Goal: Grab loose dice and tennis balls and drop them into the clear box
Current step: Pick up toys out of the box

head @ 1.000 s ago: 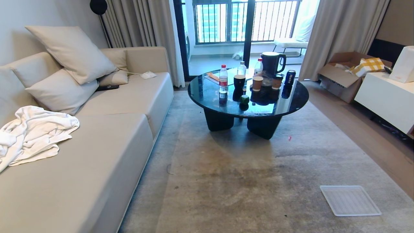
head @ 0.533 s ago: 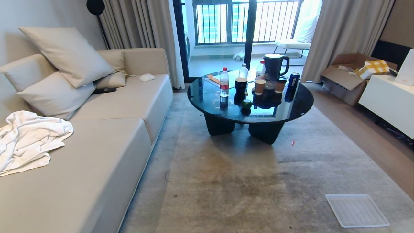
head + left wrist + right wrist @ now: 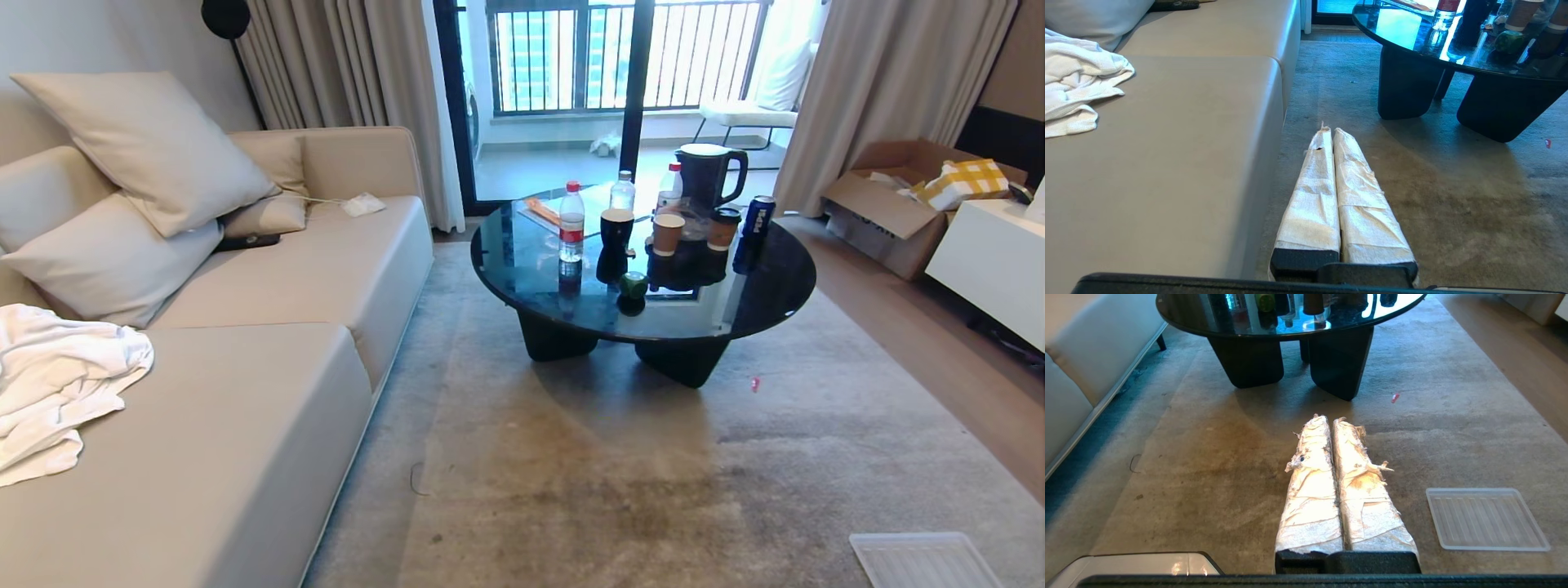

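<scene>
On the dark surface (image 3: 767, 286), 1 green die (image 3: 632, 284) waiting; still searching, both hands (image 3: 1329, 131) (image 3: 1327, 419) pressed shut, holding nothing. Next needing approach, opening; box unseen, only lid (image 3: 1486, 518).

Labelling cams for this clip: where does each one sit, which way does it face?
Head: high up, facing forward and down at sofa, round black table, rug; no robot parts.
Left wrist: low, behind shut left gripper, between sofa and table.
Right wrist: low, behind shut right gripper, above rug, ribbed clear lid beside it.
Shared: green die on the table, all three.
</scene>
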Controlling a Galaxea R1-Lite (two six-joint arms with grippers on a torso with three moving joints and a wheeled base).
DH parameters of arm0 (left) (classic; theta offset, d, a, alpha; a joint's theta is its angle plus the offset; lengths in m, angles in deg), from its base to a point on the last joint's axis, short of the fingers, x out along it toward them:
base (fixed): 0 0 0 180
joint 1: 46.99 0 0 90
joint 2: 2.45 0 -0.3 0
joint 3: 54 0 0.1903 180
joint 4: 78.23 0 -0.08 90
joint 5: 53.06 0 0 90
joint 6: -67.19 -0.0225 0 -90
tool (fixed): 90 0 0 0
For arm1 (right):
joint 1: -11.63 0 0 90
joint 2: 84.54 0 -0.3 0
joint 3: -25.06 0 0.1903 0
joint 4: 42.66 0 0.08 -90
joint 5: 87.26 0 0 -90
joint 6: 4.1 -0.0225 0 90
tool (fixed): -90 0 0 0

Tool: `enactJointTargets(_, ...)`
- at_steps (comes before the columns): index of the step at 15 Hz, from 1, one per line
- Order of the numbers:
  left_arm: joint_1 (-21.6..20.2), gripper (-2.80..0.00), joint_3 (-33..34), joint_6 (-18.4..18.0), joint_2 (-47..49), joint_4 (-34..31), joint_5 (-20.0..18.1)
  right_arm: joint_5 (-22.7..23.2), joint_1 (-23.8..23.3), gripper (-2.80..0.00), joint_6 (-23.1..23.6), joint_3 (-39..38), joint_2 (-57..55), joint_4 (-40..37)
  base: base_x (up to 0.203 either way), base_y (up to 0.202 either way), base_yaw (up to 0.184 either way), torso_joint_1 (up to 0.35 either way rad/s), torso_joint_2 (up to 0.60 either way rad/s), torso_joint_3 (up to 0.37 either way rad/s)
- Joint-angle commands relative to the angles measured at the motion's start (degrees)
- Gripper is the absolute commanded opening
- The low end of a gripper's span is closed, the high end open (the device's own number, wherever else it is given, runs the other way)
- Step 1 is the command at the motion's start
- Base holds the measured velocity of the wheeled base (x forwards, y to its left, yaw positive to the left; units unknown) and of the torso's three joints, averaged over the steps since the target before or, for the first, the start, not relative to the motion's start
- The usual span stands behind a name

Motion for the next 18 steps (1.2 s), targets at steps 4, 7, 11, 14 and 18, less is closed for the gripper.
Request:
enactJointTargets(4, 0.0, -2.8, 0.0, 0.1, 0.0, 0.0, 0.0, 0.0, 0.0, -2.8, 0.0, 0.0, 0.0, 0.0, 0.187, 0.0, 0.0, 0.002, 0.0, 0.005)
enactJointTargets(7, 0.0, -2.8, 0.0, 0.1, 0.0, 0.0, 0.0, 0.0, 0.0, -2.8, 0.0, 0.0, 0.0, 0.0, 0.185, 0.0, 0.0, 0.001, 0.0, 0.0)
enactJointTargets(11, 0.0, -2.8, 0.0, 0.1, 0.0, 0.0, 0.0, 0.0, 0.0, -2.8, 0.0, 0.0, 0.0, 0.0, 0.183, 0.0, -0.001, 0.002, 0.0, 0.003)
enactJointTargets(14, 0.0, -2.8, 0.0, 0.1, 0.0, 0.0, 0.0, 0.0, 0.0, -2.8, 0.0, 0.0, 0.0, 0.0, 0.184, 0.0, -0.001, -0.001, 0.0, 0.0)
enactJointTargets(18, 0.0, -2.8, 0.0, 0.1, 0.0, 0.0, 0.0, 0.0, 0.0, -2.8, 0.0, 0.0, 0.0, 0.0, 0.185, 0.0, 0.0, 0.002, 0.0, 0.0)
